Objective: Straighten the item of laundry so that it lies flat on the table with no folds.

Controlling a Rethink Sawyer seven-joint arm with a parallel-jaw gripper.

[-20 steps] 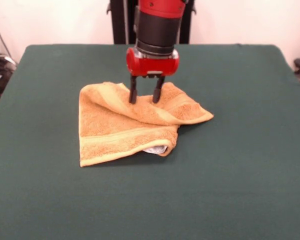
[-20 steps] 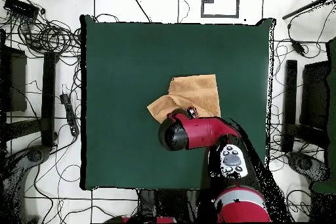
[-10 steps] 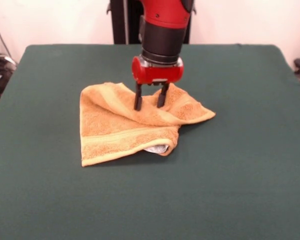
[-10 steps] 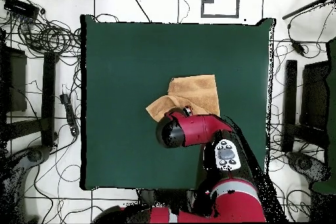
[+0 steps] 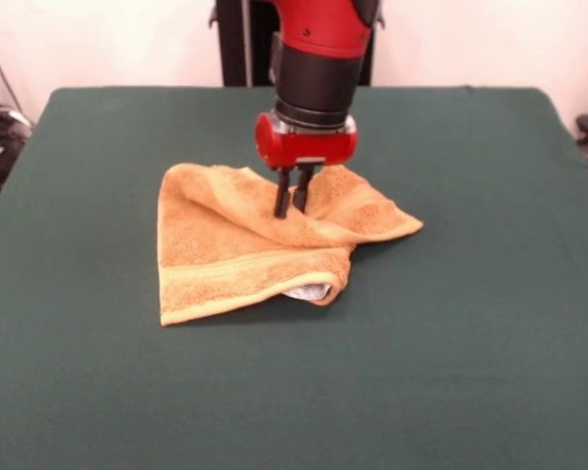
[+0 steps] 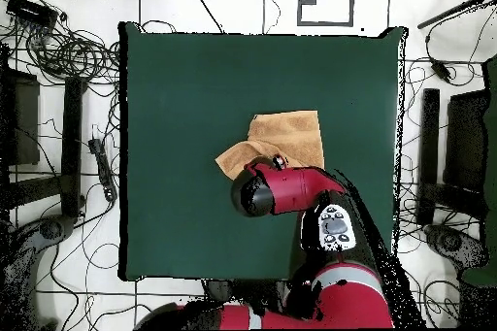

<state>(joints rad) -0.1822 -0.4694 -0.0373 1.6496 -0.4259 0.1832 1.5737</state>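
The orange-tan towel (image 5: 237, 245) lies crumpled on the dark green table (image 5: 470, 323), with one flap folded over toward the right and a white tag (image 5: 304, 293) peeking out under its near edge. My gripper (image 5: 291, 208) stands upright on the folded upper layer, its two black fingers (image 5: 281, 196) closed together on a pinch of the cloth. In the overhead view the towel (image 6: 288, 137) shows just beyond the red arm (image 6: 286, 189), which hides the gripper.
Cables, stands and black equipment (image 6: 58, 114) crowd the floor around the table (image 6: 194, 84). The robot's black pedestal (image 5: 237, 44) stands behind the far edge.
The fingers, spread apart on the towel before, have closed together on the upper fold. The gripper shifted slightly right and the cloth bunched up a little between the fingers.
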